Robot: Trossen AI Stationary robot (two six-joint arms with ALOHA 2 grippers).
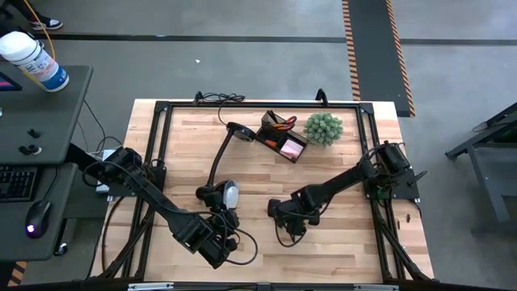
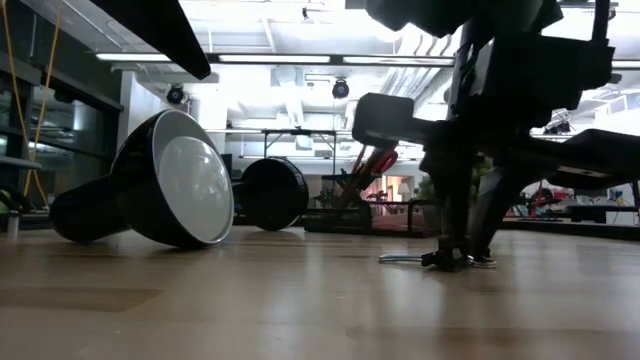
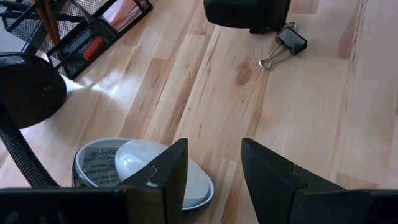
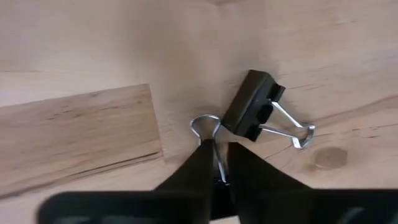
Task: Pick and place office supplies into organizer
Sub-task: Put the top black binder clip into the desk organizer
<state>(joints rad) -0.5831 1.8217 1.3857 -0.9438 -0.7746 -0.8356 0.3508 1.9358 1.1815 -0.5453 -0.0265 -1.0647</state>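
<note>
A small black binder clip (image 4: 252,104) with silver wire handles lies on the wooden table, also showing in the left wrist view (image 3: 291,41) and the low view (image 2: 445,260). My right gripper (image 4: 217,149) stands over it near the table's middle (image 1: 288,225), pointing down, closing on a second binder clip beside it. The dark mesh organizer (image 1: 283,137) sits toward the far edge, holding orange-handled scissors and a pink pad. My left gripper (image 3: 214,155) is open near the near edge (image 1: 220,242), hovering by the lamp head and touching nothing. My right gripper closes its two fingers around the second clip's black body, coming from above and pointing down. That clip's handle loop sticks out past the fingertips (image 4: 200,163). The other clip's black body and its handle (image 4: 293,132) lie flat on the table.
A black desk lamp lies tipped over, its head (image 1: 229,194) between the two grippers and its base (image 1: 240,132) near the organizer. A green spiky plant ball (image 1: 323,128) stands right of the organizer. Bare wood stretches between clips and organizer (image 1: 323,170).
</note>
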